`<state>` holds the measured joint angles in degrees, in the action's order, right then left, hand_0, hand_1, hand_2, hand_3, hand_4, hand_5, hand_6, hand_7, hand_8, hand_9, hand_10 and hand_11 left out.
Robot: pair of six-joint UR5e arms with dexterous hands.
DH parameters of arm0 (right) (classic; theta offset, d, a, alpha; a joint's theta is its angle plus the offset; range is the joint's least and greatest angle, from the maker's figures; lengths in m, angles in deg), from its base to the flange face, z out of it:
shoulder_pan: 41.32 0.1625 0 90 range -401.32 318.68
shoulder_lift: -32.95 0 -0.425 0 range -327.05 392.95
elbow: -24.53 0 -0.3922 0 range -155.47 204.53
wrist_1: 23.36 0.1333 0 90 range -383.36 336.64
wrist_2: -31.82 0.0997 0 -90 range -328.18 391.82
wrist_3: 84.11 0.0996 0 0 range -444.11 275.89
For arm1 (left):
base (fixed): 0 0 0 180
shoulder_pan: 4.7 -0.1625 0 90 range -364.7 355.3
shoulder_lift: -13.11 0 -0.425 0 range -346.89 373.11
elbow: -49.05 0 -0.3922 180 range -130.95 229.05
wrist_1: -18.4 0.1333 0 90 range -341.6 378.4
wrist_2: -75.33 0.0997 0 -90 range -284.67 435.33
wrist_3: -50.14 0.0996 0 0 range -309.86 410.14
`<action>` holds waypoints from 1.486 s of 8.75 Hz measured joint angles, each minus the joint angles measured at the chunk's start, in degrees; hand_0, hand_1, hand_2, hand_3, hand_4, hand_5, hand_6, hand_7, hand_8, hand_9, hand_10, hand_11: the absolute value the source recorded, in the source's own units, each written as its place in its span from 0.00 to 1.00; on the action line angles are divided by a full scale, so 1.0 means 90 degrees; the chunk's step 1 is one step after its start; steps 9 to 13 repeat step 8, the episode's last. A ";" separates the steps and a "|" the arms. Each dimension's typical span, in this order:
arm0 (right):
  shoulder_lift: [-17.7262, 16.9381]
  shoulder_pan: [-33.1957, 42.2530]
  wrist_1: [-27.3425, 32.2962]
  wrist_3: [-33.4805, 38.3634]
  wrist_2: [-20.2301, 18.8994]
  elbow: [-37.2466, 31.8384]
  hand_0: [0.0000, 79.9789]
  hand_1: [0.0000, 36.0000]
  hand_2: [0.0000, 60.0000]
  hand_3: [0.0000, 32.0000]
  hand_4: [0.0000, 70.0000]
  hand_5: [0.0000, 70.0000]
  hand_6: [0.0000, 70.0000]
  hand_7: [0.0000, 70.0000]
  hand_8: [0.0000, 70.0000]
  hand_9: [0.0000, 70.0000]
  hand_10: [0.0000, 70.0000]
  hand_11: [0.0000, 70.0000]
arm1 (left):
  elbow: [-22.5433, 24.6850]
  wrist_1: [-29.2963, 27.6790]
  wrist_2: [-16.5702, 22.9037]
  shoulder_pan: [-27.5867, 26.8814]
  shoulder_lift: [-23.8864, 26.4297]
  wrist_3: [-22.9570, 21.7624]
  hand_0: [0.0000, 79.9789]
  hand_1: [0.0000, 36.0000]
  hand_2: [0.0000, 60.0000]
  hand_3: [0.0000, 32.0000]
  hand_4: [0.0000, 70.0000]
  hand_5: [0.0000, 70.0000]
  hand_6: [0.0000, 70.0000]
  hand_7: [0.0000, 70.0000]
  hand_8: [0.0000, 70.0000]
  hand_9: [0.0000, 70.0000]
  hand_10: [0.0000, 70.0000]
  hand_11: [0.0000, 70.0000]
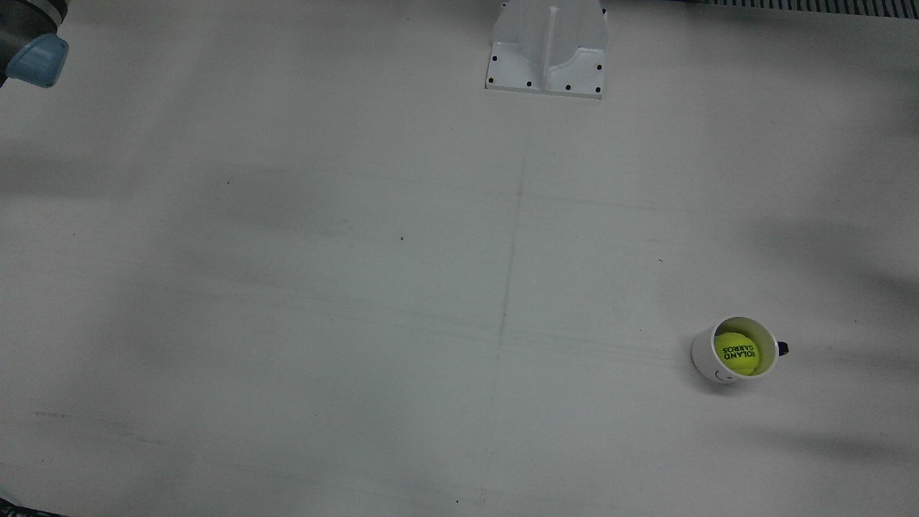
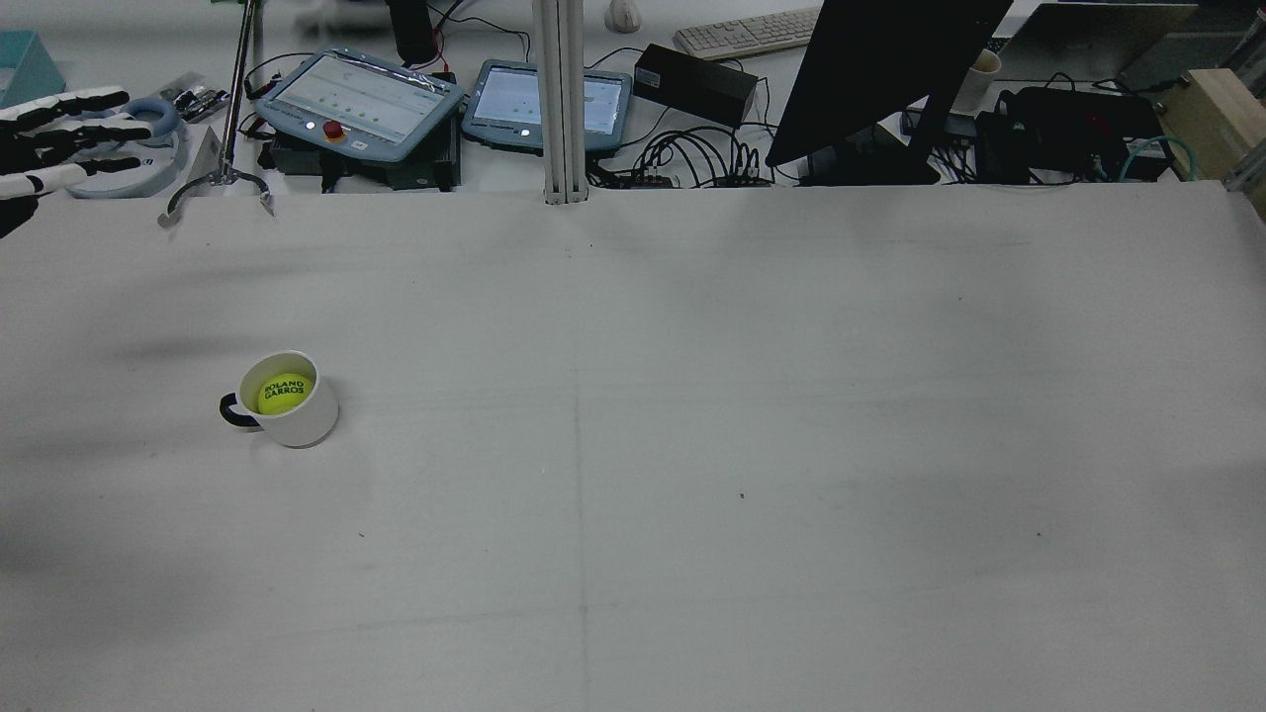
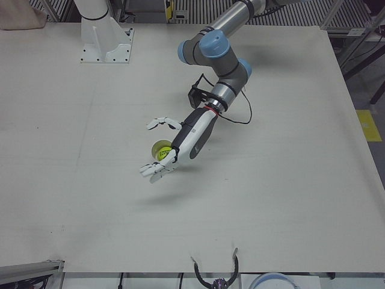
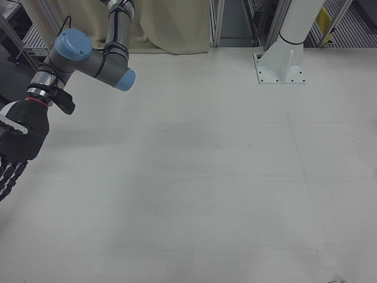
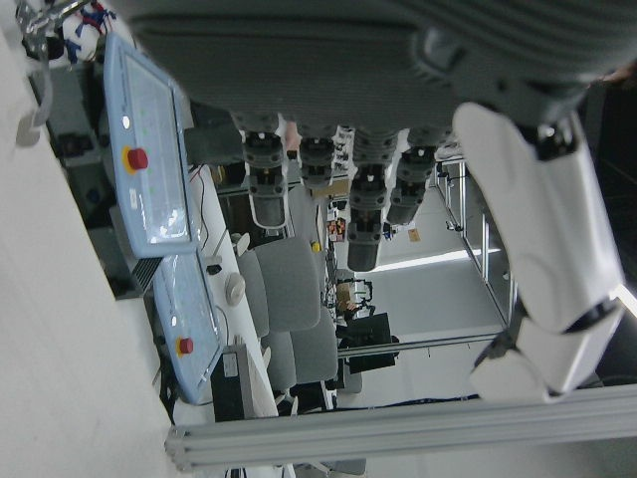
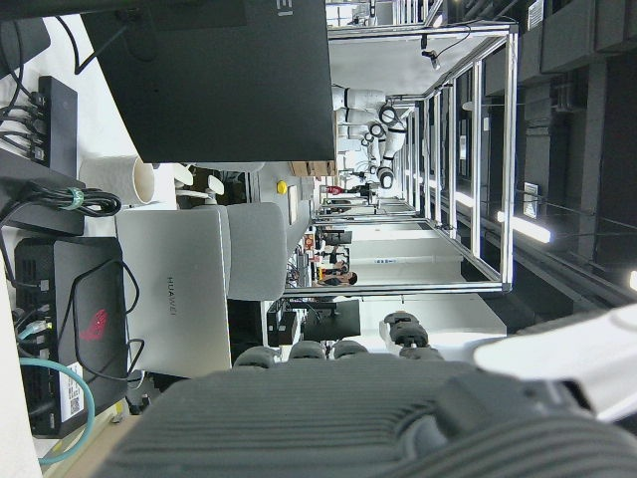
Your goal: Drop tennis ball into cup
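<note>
front view: the tennis ball (image 1: 736, 352) sits inside the cup (image 1: 707, 357). rear view: the left hand (image 2: 54, 138) hovers empty, fingers spread. right-front view: the right hand (image 4: 16, 147) hangs empty, fingers apart. the ball looks light, fuzzy, grippable around its middle.

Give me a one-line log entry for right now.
tennis ball: inside cup | cup: upright | left hand: open, empty | right hand: holds nothing

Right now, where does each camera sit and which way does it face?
Front view: overhead, down; tennis ball in cup.
Rear view: behind, forward; same cup, left hand.
Left-front view: opposite; left hand overlapping cup.
Right-front view: opposite; right hand.
Left hand view: on-hand; fingers, pendants.
Right hand view: on-hand; monitor, laptop.
</note>
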<state>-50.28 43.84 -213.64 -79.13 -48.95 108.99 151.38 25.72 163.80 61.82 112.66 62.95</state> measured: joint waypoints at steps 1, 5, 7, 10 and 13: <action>0.0000 0.0000 0.0000 0.0002 0.0000 0.0000 0.00 0.00 0.00 0.00 0.00 0.00 0.00 0.00 0.00 0.00 0.00 0.00 | -0.0031 -0.0008 0.0169 0.0430 -0.0067 -0.0010 0.58 0.43 0.61 0.00 0.31 0.18 0.63 0.21 0.19 0.13 0.21 0.32; 0.0000 0.0000 0.0000 0.0002 0.0000 -0.0002 0.00 0.00 0.00 0.00 0.00 0.00 0.00 0.00 0.00 0.00 0.00 0.00 | -0.0054 -0.0514 0.0331 0.0963 -0.0820 -0.0009 0.59 0.42 0.50 0.00 0.25 0.18 0.61 0.15 0.18 0.11 0.20 0.31; 0.0000 0.0000 0.0000 0.0003 0.0000 -0.0004 0.00 0.00 0.00 0.00 0.00 0.00 0.00 0.00 0.00 0.00 0.00 0.00 | -0.0123 -0.0670 0.0341 0.1288 -0.0932 -0.0001 0.59 0.46 0.46 0.00 0.21 0.15 0.40 0.18 0.14 0.11 0.20 0.31; 0.0000 0.0000 0.0000 0.0003 0.0000 -0.0003 0.00 0.00 0.00 0.00 0.00 0.00 0.00 0.00 0.00 0.00 0.00 0.00 | -0.0158 -0.0705 0.0343 0.1442 -0.0948 0.0001 0.60 0.46 0.49 0.00 0.21 0.18 0.56 0.16 0.17 0.11 0.20 0.31; 0.0000 0.0000 0.0000 0.0003 0.0000 -0.0003 0.00 0.00 0.00 0.00 0.00 0.00 0.00 0.00 0.00 0.00 0.00 0.00 | -0.0158 -0.0705 0.0343 0.1442 -0.0948 0.0001 0.60 0.46 0.49 0.00 0.21 0.18 0.56 0.16 0.17 0.11 0.20 0.31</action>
